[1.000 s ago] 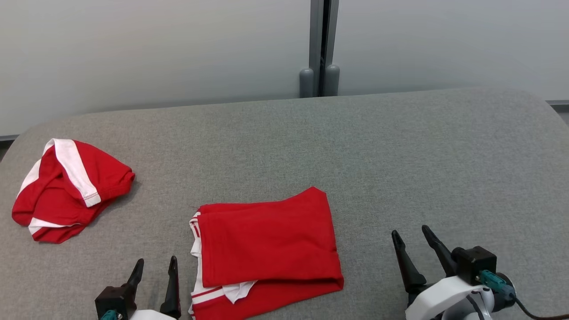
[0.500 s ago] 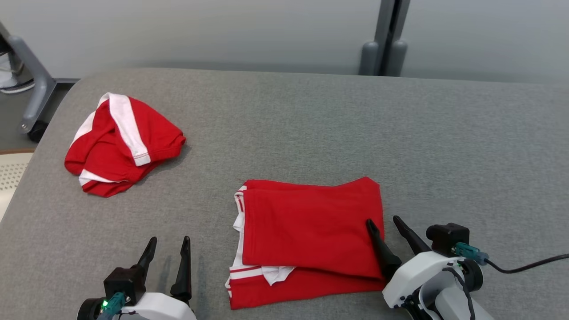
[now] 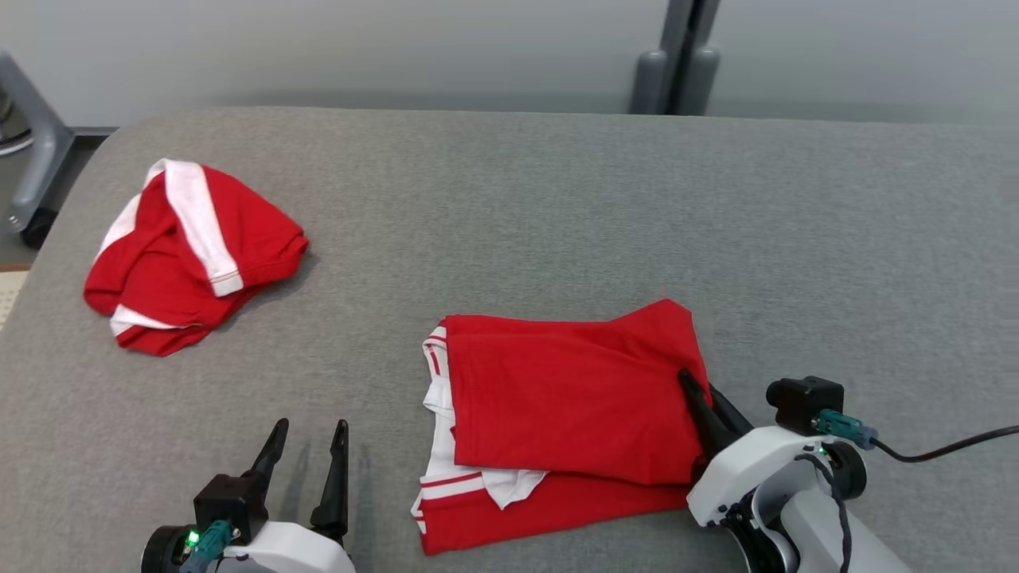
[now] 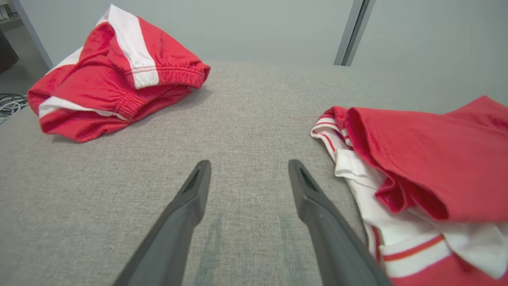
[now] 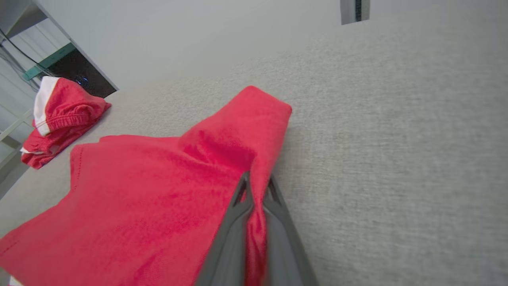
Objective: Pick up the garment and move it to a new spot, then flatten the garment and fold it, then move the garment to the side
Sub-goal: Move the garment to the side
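A folded red garment [image 3: 557, 398] with white trim lies on the grey table [image 3: 557, 199] near its front edge. My right gripper [image 3: 696, 386] is shut on the garment's right edge, and the cloth there bunches up between the fingers [image 5: 242, 206]. The pinched fold of the garment [image 5: 222, 159] rises off the surface in the right wrist view. My left gripper [image 3: 306, 434] stands open to the left of the garment [image 4: 416, 159], over bare table, holding nothing.
A second red and white garment [image 3: 187, 247] lies crumpled at the far left of the table, also seen as a red heap [image 4: 115, 75] ahead of my left gripper. A grey post [image 3: 673, 72] stands behind the table. A chair leg [image 3: 36, 159] sits at the far left.
My right gripper has closed on the garment's right edge, lifting and bunching the cloth. The head camera shifted, so the whole scene sits differently. The left gripper stays open.
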### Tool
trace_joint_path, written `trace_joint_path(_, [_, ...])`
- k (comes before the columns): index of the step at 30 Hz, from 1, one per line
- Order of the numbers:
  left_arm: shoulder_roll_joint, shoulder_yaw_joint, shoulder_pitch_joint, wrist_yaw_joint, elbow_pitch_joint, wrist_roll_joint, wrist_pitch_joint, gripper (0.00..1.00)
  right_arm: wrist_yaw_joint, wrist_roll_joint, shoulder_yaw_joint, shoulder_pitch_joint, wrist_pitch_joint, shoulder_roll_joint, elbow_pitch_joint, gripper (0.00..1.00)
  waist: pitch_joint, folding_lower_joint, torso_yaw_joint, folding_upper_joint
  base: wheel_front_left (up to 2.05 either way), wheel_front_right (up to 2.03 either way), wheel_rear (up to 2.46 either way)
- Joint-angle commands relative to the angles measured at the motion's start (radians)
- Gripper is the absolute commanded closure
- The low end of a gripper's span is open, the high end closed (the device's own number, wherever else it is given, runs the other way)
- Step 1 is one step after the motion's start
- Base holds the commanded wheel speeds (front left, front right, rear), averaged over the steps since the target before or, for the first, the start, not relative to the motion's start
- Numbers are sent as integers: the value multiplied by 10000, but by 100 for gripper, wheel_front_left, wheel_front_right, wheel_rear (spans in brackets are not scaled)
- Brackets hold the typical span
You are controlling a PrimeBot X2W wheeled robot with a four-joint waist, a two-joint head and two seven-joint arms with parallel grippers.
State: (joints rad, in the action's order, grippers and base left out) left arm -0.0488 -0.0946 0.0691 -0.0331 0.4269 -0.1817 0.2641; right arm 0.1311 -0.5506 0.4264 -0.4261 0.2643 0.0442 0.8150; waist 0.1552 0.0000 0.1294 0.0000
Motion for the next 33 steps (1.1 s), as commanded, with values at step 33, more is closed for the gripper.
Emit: trace_joint_path(33, [-46,-1063,863,-378,-241,505,0,0,-5,2170,-1644,103,0,163,-1178,100,706,0,-5335,0,0,0,0])
